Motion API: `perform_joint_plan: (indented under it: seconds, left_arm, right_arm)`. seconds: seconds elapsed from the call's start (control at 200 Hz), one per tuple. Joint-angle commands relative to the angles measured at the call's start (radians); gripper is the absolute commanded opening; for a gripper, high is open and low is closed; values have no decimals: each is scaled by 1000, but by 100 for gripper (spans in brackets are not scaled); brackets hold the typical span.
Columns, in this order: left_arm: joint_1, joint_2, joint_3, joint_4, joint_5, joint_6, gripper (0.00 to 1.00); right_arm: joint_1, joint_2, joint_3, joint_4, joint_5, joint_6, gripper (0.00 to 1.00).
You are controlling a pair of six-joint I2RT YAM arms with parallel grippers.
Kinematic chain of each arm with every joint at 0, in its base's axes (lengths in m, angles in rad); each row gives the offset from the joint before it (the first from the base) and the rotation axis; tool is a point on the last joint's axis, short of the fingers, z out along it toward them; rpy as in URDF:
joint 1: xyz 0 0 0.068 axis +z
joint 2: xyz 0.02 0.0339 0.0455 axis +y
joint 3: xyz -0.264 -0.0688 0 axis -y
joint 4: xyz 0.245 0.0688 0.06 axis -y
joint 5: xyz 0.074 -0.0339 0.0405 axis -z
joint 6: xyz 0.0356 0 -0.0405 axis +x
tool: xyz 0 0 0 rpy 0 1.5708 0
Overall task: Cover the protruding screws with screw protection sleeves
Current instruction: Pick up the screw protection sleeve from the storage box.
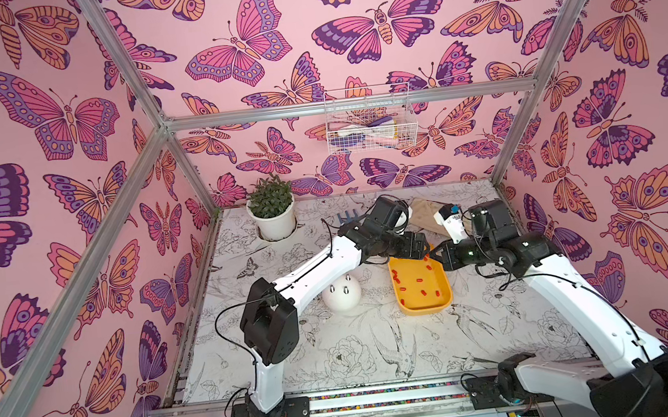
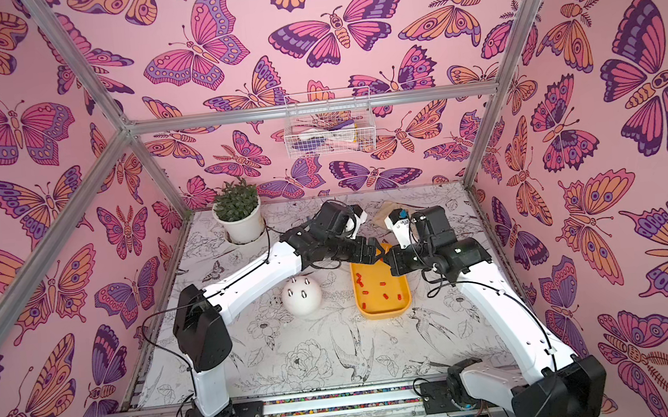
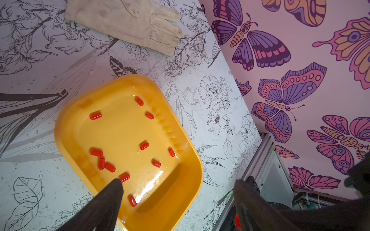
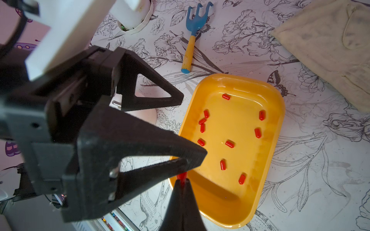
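right end effector [image 4: 182, 181] clamped one sleeve [image 4: 181, 175] above the tray [image 4: 281, 112] rim, seemingly offering it to the left end effector [image 4: 194, 127], whose jaws stood apart to receive.

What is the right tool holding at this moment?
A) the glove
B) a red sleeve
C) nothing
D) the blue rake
B: in the right wrist view the right tool is shut, with a red sleeve pinched at its tips.
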Motion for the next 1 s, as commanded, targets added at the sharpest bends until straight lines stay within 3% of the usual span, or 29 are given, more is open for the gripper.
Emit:
perform_joint_plan:
  seconds: [0.0,0.576,0.997]
  left_arm:
    - [-8,11,-17,-32,-4,16,88]
    - [2,-9,-12,-32,-57,13,88]
    - [182,-153,-15,-91,-128,49,91]
  right_arm:
    - [-1,-16,36,20,-6,-16,2]
    - [-1,-6,46,8,-23,-10,2]
    - [63,-6,80,-56,30,0,2]
